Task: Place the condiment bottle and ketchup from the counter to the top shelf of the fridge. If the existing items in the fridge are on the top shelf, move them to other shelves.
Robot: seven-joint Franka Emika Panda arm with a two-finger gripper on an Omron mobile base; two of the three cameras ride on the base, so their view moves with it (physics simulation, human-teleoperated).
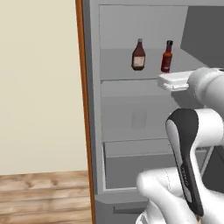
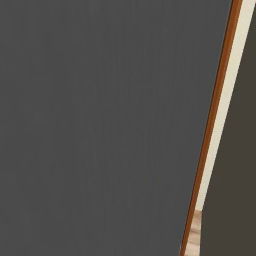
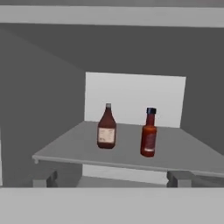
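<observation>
Ketchup [image 3: 106,127] and condiment bottle [image 3: 149,133] stand upright ahead of the wide-open (empty) hand [image 3: 112,180].

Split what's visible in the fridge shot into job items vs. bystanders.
Job items:
ketchup
condiment bottle
top shelf, both bottles upright on it
fridge

Bystanders:
wood floor
cream wall

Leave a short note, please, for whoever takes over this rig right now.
Gripper: open, holding nothing, facing the fridge.
Things: the ketchup and the condiment bottle both stand upright on the top shelf, apart from each other, ketchup on the left.
Done: both bottles are on the top shelf.
Left: nothing else stands on that shelf, so probably just pull the arm out.
</observation>
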